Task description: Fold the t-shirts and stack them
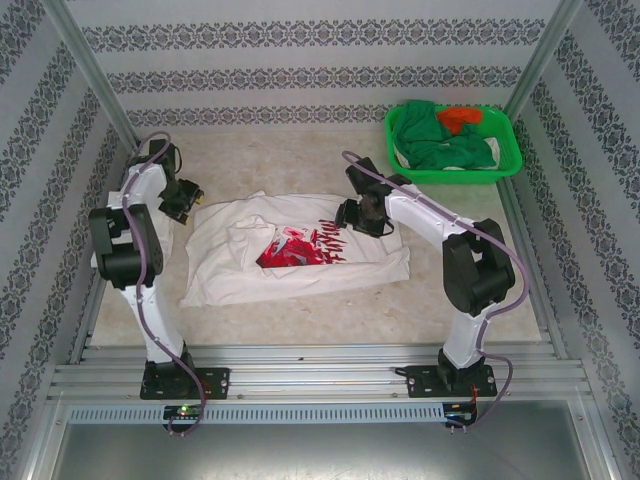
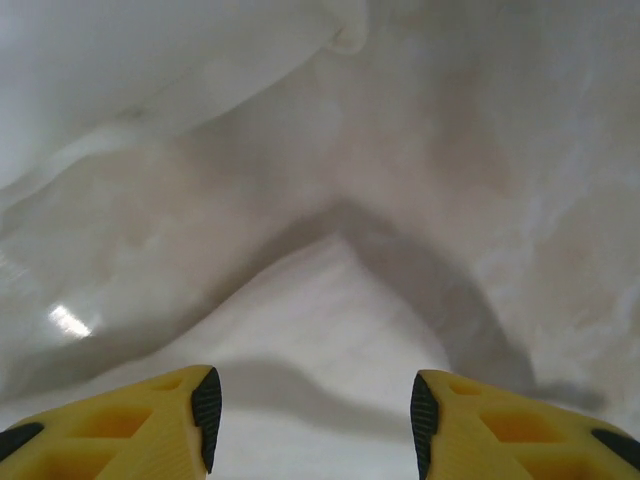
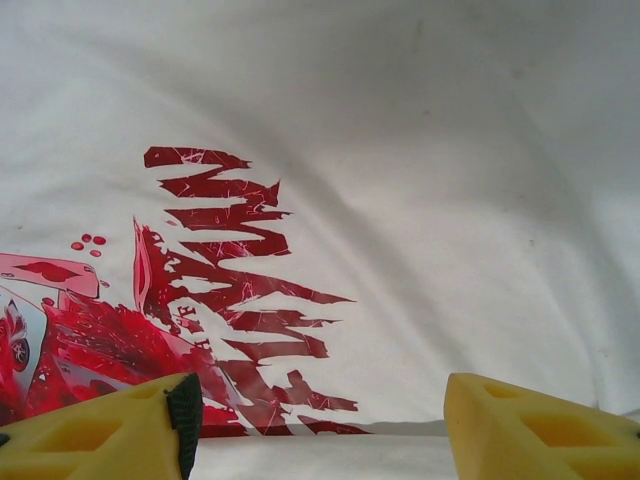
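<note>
- T-shirt [image 1: 300, 255] lay crumpled on the table [image 1: 330, 315]: light, limp cotton, likely to sag; best pinched at an edge.
- Left gripper [image 2: 315, 405] and right gripper [image 3: 315, 415]: fingers spread, grasping nothing.

The t-shirt [image 1: 296, 280] is soft and white. It lies in the middle of the table [image 1: 330, 320], spread out wide, with lots of wrinkles. On its front is a red splash picture [image 1: 305, 247] with jagged red marks next to it. A flap of white cloth is folded over the left part of the picture and hides some of it. The shirt's near left corner sticks out toward the front edge. Up close, the cloth has soft bumps and folds.
</note>
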You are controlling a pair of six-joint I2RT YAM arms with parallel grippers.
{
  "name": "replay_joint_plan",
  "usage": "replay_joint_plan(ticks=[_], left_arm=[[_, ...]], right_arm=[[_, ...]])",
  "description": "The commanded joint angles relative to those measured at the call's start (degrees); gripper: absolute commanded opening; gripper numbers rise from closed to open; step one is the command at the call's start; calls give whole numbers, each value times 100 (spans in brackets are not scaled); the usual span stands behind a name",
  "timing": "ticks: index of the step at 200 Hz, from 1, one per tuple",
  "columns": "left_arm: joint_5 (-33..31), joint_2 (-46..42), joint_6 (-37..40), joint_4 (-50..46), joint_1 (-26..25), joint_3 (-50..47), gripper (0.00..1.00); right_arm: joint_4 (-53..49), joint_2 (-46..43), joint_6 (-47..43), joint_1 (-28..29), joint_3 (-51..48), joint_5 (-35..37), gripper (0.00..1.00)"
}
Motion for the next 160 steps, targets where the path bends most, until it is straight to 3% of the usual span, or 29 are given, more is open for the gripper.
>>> replay_joint_plan(ticks=[1, 56, 87, 115, 137, 160], left_arm=[[-94, 334, -360, -442, -135, 525, 54], [194, 959, -885, -528, -342, 883, 52], [285, 1215, -931, -552, -360, 968, 45], [311, 1216, -931, -550, -360, 883, 23], [275, 1105, -892, -515, -360, 763, 6], [257, 1017, -818, -524, -360, 643, 0]], right_arm=[[-103, -31, -142, -148, 51, 53, 65], [19, 114, -142, -323, 134, -23, 65], [39, 274, -160, -372, 291, -47, 65], [65, 438, -123, -457, 536, 37, 65], [-141, 730, 110, -593, 987, 515, 62], [-687, 1302, 357, -702, 1746, 1269, 61]])
